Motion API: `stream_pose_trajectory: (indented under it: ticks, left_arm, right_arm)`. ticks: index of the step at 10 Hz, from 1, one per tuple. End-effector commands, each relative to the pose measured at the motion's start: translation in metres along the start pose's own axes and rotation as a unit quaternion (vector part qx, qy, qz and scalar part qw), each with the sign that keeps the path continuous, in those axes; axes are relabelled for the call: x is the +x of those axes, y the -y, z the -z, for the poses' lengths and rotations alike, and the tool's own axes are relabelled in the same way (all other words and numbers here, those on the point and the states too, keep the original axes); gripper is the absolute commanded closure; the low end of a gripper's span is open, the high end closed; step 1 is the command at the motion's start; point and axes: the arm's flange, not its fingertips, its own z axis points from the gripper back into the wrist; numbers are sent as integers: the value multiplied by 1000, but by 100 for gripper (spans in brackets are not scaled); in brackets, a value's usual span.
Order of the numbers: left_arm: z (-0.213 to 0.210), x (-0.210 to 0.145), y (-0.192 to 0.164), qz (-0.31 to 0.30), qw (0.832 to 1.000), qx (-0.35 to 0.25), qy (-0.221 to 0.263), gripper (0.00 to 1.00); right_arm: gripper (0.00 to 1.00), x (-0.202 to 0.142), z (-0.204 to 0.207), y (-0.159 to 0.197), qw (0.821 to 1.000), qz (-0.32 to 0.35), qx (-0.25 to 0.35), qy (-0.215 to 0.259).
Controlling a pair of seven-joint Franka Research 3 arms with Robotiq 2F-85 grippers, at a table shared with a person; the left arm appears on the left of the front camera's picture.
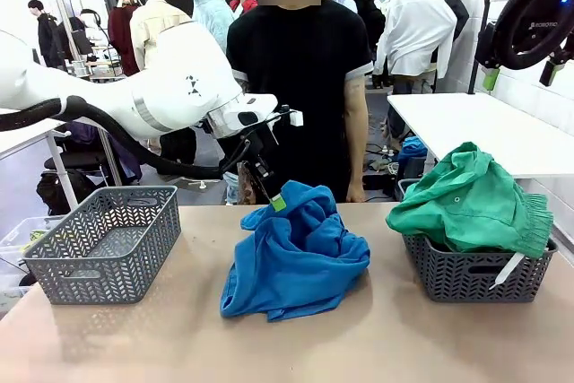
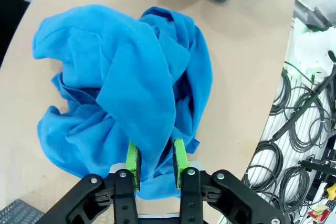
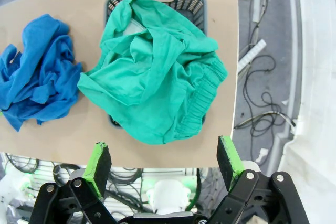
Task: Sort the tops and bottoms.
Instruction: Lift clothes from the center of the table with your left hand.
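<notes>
Left: an empty grey basket [image 1: 103, 239] stands on the worktop [image 1: 179, 347]. Centre: my left fingers [image 1: 274, 198], narrow, pinch a fold atop the blue heap [image 1: 296, 257] lying mid-worktop. I cannot tell whether it is one garment or two, so a lift may haul up a tangled second piece, or the thin fold may slip. Right: the sea-green garment [image 1: 471, 199] overhangs the dark basket [image 1: 475, 280] and could slide off if brushed; my right fingers [image 3: 98, 162] hang wide above, empty.
</notes>
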Motion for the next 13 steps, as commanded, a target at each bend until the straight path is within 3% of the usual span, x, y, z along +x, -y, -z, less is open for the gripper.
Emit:
stream_pose_trajectory:
  ticks: [1, 2, 7, 9, 11, 13]
  left_arm:
    - [6, -7, -3, 15, 1000, -20, 18, 85]
    - [5, -6, -1, 20, 999, -22, 18, 100]
    - [-7, -2, 8, 19, 999, -33, -4, 100]
    - [-62, 13, 34, 59, 997, 54, 4, 100]
    - [-142, 50, 72, 85, 987, 132, 19, 100]
    - [-206, 89, 114, 87, 985, 151, 10, 100]
  right_arm:
    - [0, -2, 2, 0, 1000, 2, 2, 6]
    - [0, -2, 2, 0, 1000, 2, 2, 6]
    - [0, -2, 2, 0, 1000, 2, 2, 6]
    - [0, -2, 2, 0, 1000, 2, 2, 6]
    - [0, -2, 2, 0, 1000, 2, 2, 6]
    - [0, -2, 2, 0, 1000, 2, 2, 6]
